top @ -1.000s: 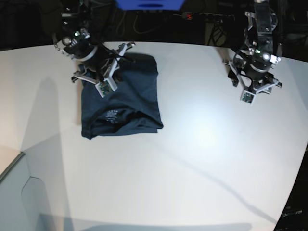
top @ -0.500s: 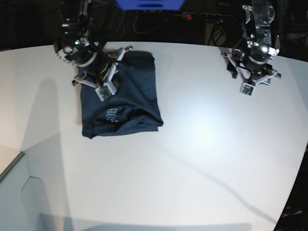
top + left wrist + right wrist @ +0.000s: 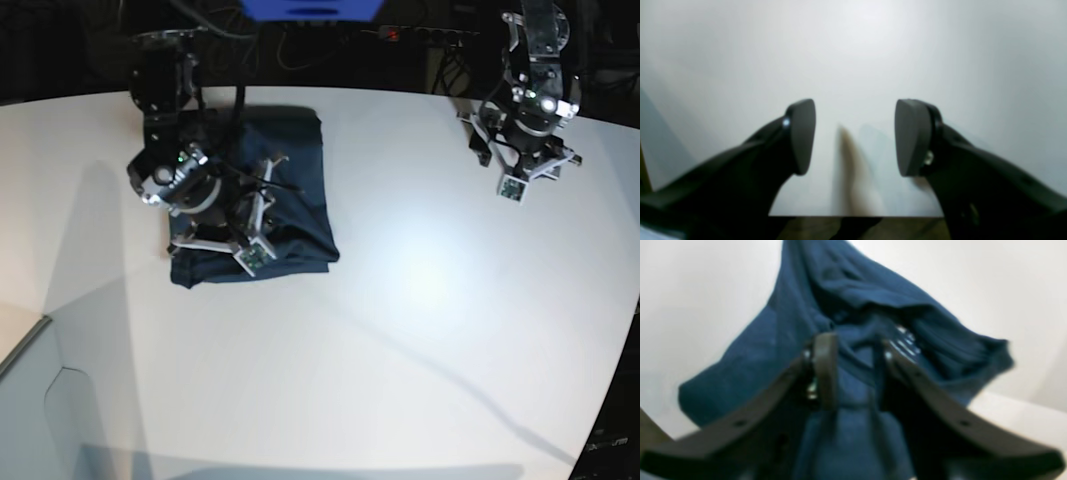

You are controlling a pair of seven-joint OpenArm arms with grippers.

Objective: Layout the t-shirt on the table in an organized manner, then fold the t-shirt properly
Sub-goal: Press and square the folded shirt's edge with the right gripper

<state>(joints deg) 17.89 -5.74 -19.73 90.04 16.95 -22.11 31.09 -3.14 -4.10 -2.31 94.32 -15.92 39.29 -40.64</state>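
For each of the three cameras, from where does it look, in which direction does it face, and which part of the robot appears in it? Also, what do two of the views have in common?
Base: mounted high in front, looking down on the table; both arms show, the right gripper over the t-shirt, the left gripper apart over bare table.
Left wrist: on the left arm, facing down at bare table; its open fingers show.
Right wrist: on the right arm, facing the t-shirt close below; its fingers show, with cloth between them.
Shared: the base and right wrist views both show the t-shirt.

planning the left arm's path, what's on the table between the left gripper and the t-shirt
Nothing: in the base view the stretch of table between the left gripper and the t-shirt is bare white surface. The left wrist view also shows only bare tabletop under its open fingers.
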